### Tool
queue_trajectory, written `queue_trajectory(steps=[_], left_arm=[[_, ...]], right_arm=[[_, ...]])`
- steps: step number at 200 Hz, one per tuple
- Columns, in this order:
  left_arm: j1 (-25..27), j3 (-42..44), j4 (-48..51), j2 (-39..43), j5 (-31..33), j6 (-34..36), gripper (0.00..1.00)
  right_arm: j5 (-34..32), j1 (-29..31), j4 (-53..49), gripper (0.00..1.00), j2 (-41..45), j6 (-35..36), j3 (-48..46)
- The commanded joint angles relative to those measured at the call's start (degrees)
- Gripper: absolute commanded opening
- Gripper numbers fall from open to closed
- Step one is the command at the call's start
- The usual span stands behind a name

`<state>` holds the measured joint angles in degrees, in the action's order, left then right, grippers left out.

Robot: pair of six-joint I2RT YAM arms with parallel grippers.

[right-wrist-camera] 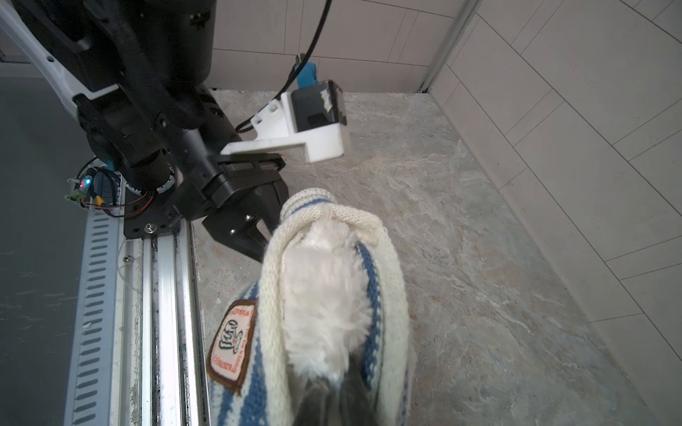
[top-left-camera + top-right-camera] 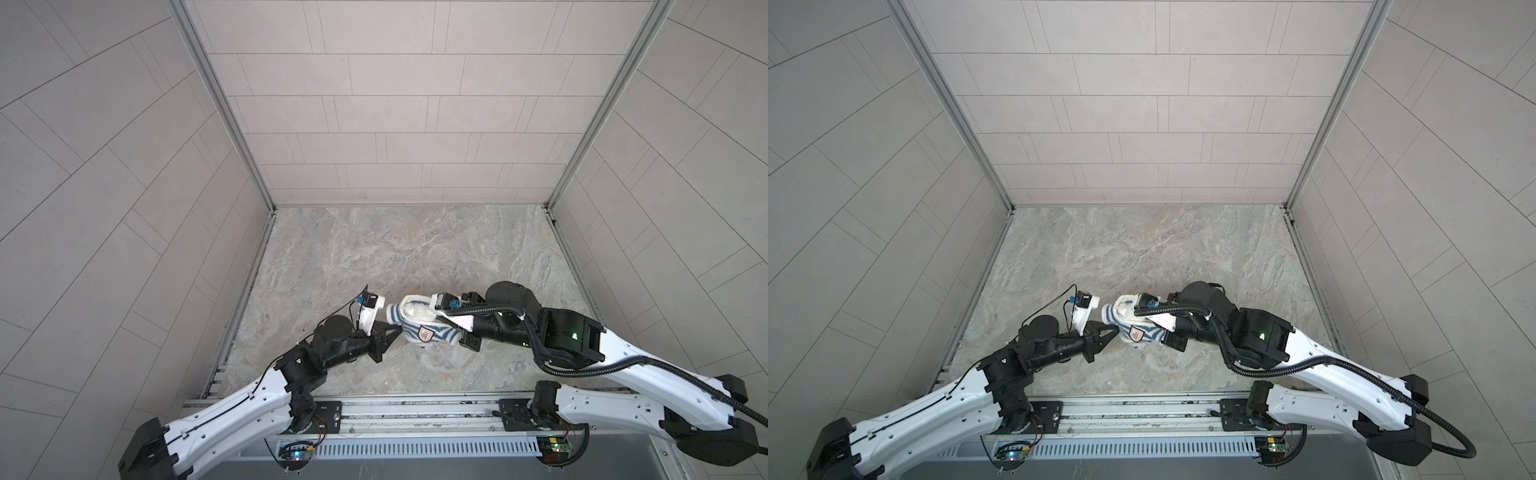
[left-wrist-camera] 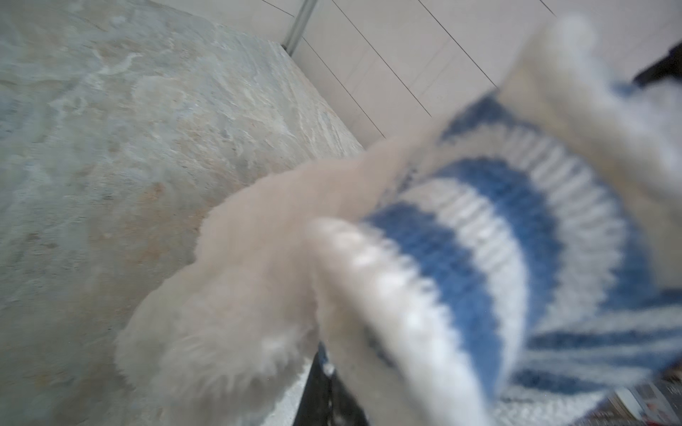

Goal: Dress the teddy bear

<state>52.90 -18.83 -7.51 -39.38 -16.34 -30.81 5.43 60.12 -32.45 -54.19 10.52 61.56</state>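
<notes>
Teddy bear [image 2: 415, 311]: small, white, fluffy; located over the near middle of marbled table [image 2: 374, 257], strung between both grippers in both top views. Partly sheathed in striped shirt [image 2: 411, 329], blue and white knit with cream ribbed edging and brown-rimmed badge [image 2: 424, 333] facing the near side. Fur exposed through the shirt's upward-facing opening; face hidden in every view. One furry limb poking out beside a ribbed cuff in the left wrist view, blurred. Left gripper [image 2: 397, 330]: reaching in from the left, fingers pressed together, pinching the shirt's knit edge at the left end of the bundle. Right gripper [image 1: 324, 400]: reaching in from the right, mostly hidden under its camera mount from above; fingers pressed together on fur at the bundle's right end, shirt edges passing either side. Contact between bundle and table surface: not determinable.
</notes>
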Motion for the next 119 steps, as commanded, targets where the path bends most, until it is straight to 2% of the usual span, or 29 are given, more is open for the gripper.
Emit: queue_trajectory(steps=[1, 14, 22, 44, 67, 95, 119], left_arm=[[3.02, -1.23, 4.44, -1.96, 6.47, 4.79, 0.0], [2.95, -0.79, 7.12, -3.78, 13.57, 4.6, 0.0], [2.39, -0.18, 6.71, -4.7, 15.39, 4.36, 0.0], [1.96, 3.62, -1.04, -4.13, 14.61, 1.67, 0.0], [1.94, 3.93, -0.05, -4.89, 14.69, 1.52, 0.0], [2.74, 2.89, 2.43, -5.42, 16.85, 4.12, 0.0], [7.04, 0.59, -0.3, -2.02, 13.49, 9.05, 0.0]], right_arm=[[-2.97, 0.27, 4.94, 0.0, -0.7, -3.23, 3.01], [-4.19, 0.26, 3.93, 0.0, -1.95, -3.74, 4.27], [-4.58, 0.26, 3.1, 0.0, -2.64, -3.7, 5.12], [-4.95, 0.27, 4.0, 0.0, -2.52, -4.0, 5.21], [-6.61, 0.25, 3.84, 0.0, -2.15, -4.38, 5.24], [-5.35, 0.39, 4.47, 0.0, -2.5, -4.35, 4.85], [-2.27, 2.28, 3.21, 0.0, -3.08, -0.67, 4.62]])
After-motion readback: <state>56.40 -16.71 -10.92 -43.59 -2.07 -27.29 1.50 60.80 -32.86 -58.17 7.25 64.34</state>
